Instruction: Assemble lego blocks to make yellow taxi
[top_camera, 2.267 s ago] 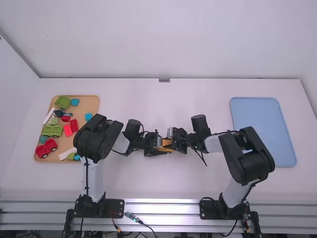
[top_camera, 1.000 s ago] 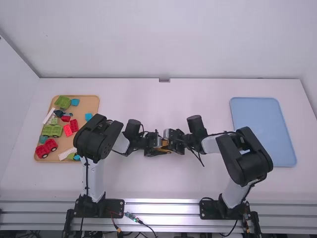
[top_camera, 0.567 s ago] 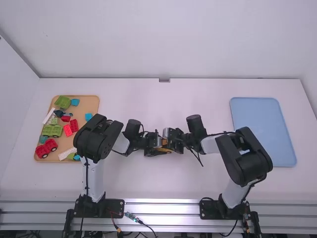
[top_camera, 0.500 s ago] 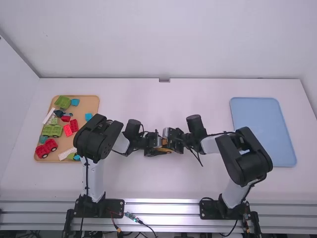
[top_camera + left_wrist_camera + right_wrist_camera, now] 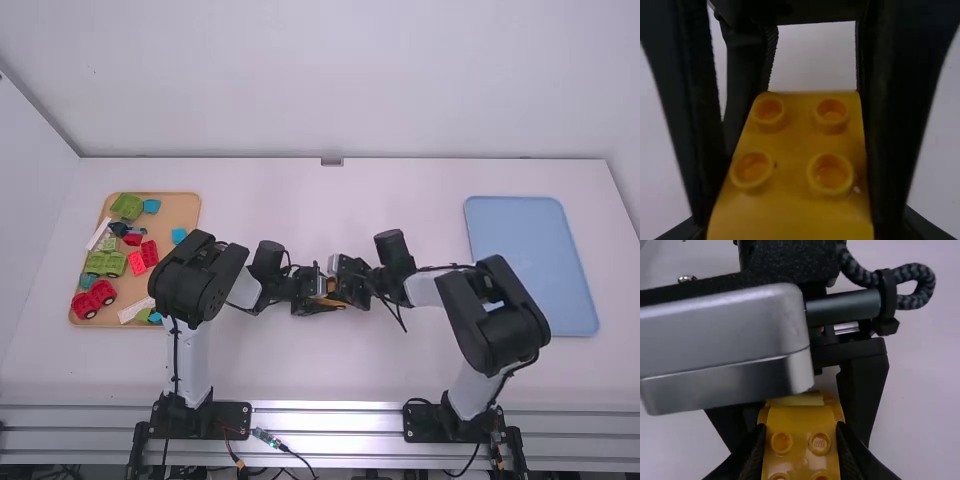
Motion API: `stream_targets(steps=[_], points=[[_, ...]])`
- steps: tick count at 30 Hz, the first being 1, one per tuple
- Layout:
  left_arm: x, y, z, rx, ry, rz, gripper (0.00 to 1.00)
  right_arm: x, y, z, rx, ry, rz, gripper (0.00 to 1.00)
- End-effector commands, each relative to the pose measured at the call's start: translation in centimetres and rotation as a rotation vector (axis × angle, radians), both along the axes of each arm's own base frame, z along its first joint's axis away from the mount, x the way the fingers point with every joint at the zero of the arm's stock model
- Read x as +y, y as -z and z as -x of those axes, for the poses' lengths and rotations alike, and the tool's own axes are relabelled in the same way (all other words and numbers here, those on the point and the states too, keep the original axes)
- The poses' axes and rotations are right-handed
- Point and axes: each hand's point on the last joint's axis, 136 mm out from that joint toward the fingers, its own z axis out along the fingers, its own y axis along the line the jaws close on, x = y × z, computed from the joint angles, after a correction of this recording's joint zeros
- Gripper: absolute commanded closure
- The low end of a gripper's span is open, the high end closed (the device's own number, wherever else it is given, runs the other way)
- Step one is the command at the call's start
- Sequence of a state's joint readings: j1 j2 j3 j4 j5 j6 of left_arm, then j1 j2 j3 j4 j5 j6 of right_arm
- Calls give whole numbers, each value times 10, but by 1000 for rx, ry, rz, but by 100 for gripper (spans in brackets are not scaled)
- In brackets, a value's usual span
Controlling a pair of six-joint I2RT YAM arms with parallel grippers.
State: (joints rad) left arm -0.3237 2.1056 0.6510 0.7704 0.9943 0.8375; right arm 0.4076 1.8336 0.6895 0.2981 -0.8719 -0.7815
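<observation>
Left hand clamped on yellow block, right hand pinching another, well right of wooden tray. Yellow parts gathered; pressing together probably under way. Seating cannot be told; final joining likely left.

Yellow block; four round studs.

Is held near the middle of the worktop as a glossy yellow block with round, hollow-topped studs, mostly hidden from above, more yellow showing just beyond it.
</observation>
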Motion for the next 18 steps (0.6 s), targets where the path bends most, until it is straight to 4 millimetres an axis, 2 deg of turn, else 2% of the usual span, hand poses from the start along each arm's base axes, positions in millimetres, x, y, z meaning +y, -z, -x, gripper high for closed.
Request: stream_targets(steps=[1,11,18], points=[[1,4,-1,0,1,-7,62,2,-2,-6,-19,-22,16,100],[1,4,-1,-1,0,-7,63,0,-1,12,-59,-112,-34,100],[1,4,-1,0,1,-7,64,-4,1,9,-60,-73,-42,100]])
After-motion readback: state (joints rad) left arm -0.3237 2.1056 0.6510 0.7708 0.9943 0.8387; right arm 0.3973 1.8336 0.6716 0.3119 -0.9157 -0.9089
